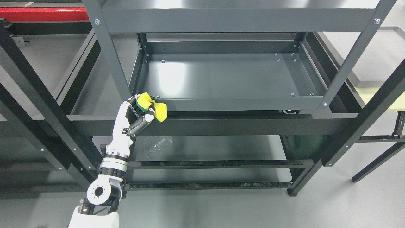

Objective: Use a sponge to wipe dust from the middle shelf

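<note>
A: So, what fills the head view?

B: A dark grey metal shelving unit [221, 79], seen from above and in front. Its middle shelf [221, 76] is a shallow tray with a raised lip, and light glares off the left part of its surface. Small bolts dot its corners.

A: Where is the robot?

B: Only the left arm [110, 164] shows. It is white with black joints and rises from the bottom edge, left of centre, reaching up toward the shelf's front left corner.

A: And the hand?

B: The left hand [139, 115] is clenched around a sponge [153, 107], yellow with a green layer. The dark fingers [144, 120] wrap over it, squeezing it so it bulges out on either side of them.

A: Where does the sponge sit against the shelf?

B: At the front lip of the middle shelf, near the left upright post [107, 53]. I cannot tell whether it touches the lip or hovers just in front of it.

A: Anything else?

B: A lower shelf [205, 147] beneath, with a crumpled clear plastic wrapper [156, 145] lying on its left side. A red beam [44, 14] crosses the top left corner, and the floor [348, 202] is pale grey.
</note>
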`<state>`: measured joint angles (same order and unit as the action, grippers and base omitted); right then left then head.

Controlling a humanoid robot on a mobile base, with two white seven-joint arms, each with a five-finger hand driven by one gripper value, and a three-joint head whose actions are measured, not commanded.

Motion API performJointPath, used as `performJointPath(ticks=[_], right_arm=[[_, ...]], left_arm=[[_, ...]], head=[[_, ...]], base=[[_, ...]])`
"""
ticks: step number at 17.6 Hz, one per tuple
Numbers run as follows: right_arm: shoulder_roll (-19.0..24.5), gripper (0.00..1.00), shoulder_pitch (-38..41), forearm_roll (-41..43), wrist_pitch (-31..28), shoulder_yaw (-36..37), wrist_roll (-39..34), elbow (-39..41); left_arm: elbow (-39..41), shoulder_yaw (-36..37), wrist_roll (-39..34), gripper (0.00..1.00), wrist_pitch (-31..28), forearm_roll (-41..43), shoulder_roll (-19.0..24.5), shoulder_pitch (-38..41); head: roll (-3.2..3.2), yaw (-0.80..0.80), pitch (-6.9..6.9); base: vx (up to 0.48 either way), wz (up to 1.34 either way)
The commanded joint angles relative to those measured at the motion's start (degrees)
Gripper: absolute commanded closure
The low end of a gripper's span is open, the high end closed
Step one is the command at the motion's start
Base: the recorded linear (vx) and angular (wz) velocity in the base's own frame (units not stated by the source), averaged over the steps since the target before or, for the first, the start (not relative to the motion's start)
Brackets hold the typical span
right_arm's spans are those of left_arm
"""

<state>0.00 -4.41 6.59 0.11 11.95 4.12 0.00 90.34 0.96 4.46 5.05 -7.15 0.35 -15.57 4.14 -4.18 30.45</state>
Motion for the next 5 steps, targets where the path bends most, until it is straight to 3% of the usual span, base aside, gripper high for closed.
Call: performJointPath(ticks=[1,5], right_arm=[[-1.0,0.00,0.0,0.0,-4.2,0.0,0.0,1.0],[-1.0,0.00,0.0,0.0,-4.2,0.0,0.0,1.0]], left_arm=[[0.3,-1.7,-0.1,1.00,0.0,-0.1,0.6,0.1],[0.3,-1.7,0.0,0.99,0.0,-0.1,0.6,0.2]], head=[[0.00,0.00,0.00],[0.00,0.00,0.00]], base=[[0.000,0.00],[0.005,0.00]])
